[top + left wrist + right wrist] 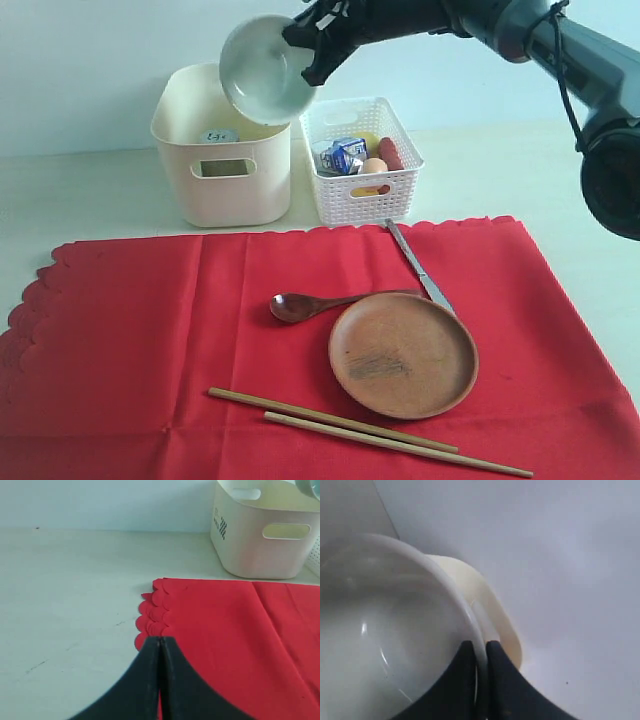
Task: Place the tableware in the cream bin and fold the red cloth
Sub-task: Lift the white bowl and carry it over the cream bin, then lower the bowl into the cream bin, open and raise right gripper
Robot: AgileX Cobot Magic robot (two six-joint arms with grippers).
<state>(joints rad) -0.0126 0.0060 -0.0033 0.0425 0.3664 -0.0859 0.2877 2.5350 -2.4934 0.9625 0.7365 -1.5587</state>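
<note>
My right fingers (502,685) pinch the rim of the bowl (265,68), with the bin (190,200) just below them. The bowl looks glazed, slippery and breakable. My left fingers (142,690) are closed and empty.

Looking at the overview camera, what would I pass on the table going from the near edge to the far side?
chopsticks → round brown plate → metal knife → cream bin and white lattice basket, side by side.
</note>
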